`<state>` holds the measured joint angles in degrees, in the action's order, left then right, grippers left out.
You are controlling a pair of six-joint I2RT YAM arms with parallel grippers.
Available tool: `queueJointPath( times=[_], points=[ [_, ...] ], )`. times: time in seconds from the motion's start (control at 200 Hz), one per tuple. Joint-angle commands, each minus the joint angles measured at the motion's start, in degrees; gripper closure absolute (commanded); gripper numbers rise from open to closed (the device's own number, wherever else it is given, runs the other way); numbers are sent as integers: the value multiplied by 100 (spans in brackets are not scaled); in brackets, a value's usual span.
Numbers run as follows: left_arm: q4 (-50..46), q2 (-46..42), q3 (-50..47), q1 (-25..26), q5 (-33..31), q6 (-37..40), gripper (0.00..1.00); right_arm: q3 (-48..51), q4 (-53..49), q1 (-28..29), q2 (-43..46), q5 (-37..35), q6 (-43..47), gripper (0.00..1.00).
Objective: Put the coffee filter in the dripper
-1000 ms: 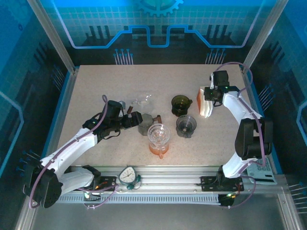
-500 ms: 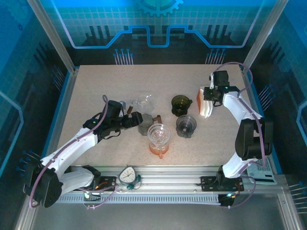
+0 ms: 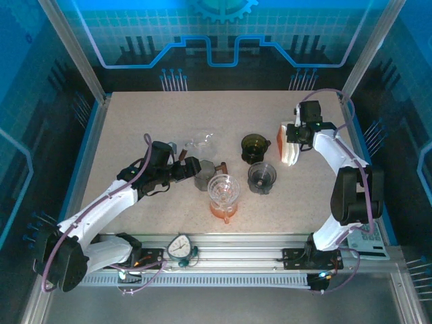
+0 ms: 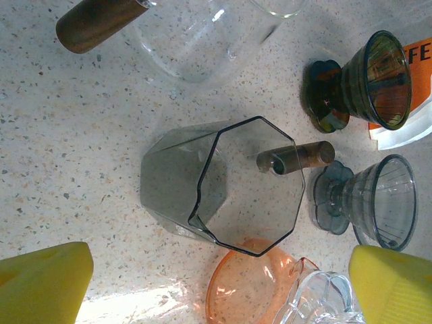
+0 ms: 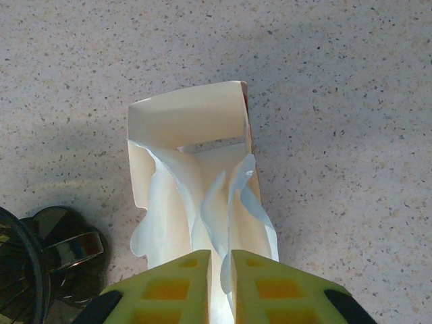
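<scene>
Reaching over the far right side of the table, the right arm is folded at the elbow, with its wrist brought down above an opened filter packet. The right gripper is seen with its yellow fingers pressed almost together. A white coffee filter is in the thin slit between them, the paper rising out of the packet's open mouth. The packet itself is standing upright on the table, just beside a dark green dripper.

The left arm is stretched low from the near left corner toward the middle. The left gripper is spread wide, its yellow pads set at the two lower corners of the wrist view, and nothing is held. An octagonal grey dripper with a brown handle is found just ahead of the open jaws. A clear dripper on an orange base is placed near it, a round grey dripper to its right, and a glass carafe behind.

The table is topped in speckled beige. It is enclosed by aluminium posts and blue-lit panels printed with a grid. A round dial is mounted on the rail at the near edge.
</scene>
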<state>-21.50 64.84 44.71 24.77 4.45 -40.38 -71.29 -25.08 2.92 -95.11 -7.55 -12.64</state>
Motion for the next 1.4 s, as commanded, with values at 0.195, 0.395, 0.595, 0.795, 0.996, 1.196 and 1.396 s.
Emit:
queueJointPath(
  times=[0.195,0.395,0.595,0.795,0.996,1.196,1.396],
  points=[
    [59,38,-76,-99,185,-31,1,71,-85,-95,-7,-109,25,88],
    [58,38,-68,-105,200,-31,1,47,-111,-105,-60,-110,33,91],
    [62,63,-52,-127,222,-29,1,63,-85,-125,-26,-107,43,100],
    [62,89,-28,-145,256,-31,1,124,55,-119,258,-55,25,100],
    [82,120,-12,-156,291,-51,1,3,80,-113,460,-1,5,100],
    [92,137,-2,-175,325,-60,1,-127,-14,-105,669,-61,-27,100],
    [77,153,60,-199,412,-84,1,-124,11,-81,1231,-44,-70,100]
  ],
)
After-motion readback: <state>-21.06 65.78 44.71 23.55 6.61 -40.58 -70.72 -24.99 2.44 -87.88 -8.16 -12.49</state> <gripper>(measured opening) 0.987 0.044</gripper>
